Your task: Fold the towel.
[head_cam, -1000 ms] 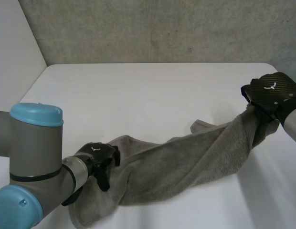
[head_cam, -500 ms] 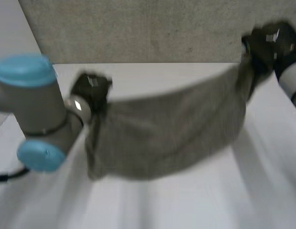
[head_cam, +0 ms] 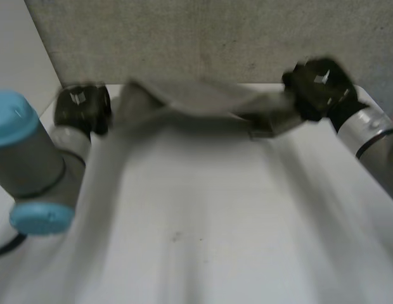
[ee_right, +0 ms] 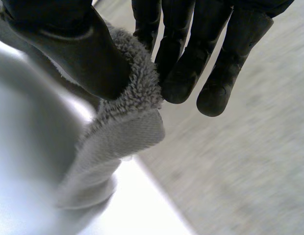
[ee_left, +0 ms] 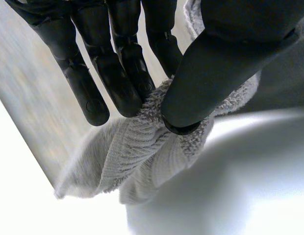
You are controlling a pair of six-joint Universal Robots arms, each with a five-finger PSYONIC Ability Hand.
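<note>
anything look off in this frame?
Nothing stands out. The towel hangs stretched between the left hand and right hand near the far edge of the table, each pinching an end between thumb and fingers.

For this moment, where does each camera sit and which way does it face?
Head view: behind the arms, looking down at the table; shows both arms, left robot hand and right robot hand holding the towel.
Left wrist view: along its own palm; fingers pinch a towel end.
Right wrist view: same, other end.
All share the towel.
</note>
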